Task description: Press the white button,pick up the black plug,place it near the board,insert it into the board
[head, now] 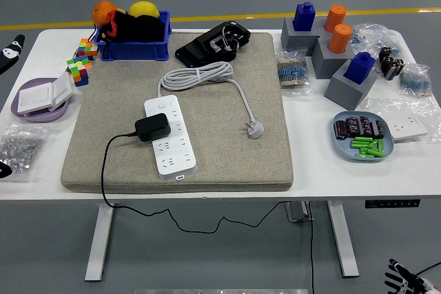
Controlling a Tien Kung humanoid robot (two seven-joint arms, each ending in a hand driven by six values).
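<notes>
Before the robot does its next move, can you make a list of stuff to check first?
1. Black plug seated on the white power strip: ok.
2. Strip flat on the grey mat: ok.
3. Black cord hangs over the table's front edge, may snag: not ok.
4. Left hand only at the table's far left edge, away from the strip: not ok.
5. Right hand low, below the table: not ok.
6. White button pressed: cannot tell.

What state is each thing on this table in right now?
black plug: seated in the white power strip, cord hanging off the table's front
grey cable: coiled, its plug lying loose on the mat
blue bin: full
blue dish: holding batteries
left robot hand: barely showing at the edge
</notes>
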